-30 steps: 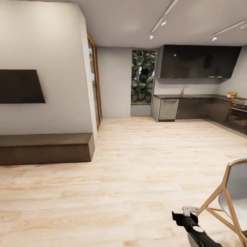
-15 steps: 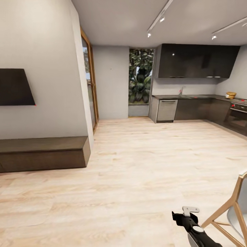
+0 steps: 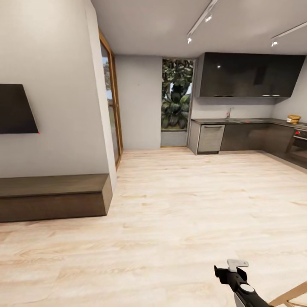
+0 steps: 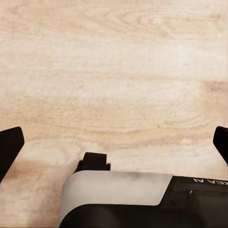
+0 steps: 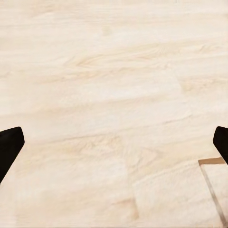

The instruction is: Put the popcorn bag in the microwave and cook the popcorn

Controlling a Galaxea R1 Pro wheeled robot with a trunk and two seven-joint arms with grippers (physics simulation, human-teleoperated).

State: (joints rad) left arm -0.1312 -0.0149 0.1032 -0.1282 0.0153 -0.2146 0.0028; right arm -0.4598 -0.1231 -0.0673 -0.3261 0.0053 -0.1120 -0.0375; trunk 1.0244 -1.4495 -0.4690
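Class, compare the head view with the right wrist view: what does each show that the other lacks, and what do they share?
Head view alone: the kitchen's countertop, dark wall cabinets, a window with plants, a low bench and a dark wall panel. Right wrist view alone: the right tool from close up, its fingers wide apart and empty. Both share the light wood floor.

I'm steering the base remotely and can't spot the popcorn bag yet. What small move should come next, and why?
Probably roll forward and a little right across the wood floor toward the kitchen. The countertop lies far off at the head view's right, too distant to pick out a bag. Both the left gripper and right gripper hang open over bare floor, holding nothing.
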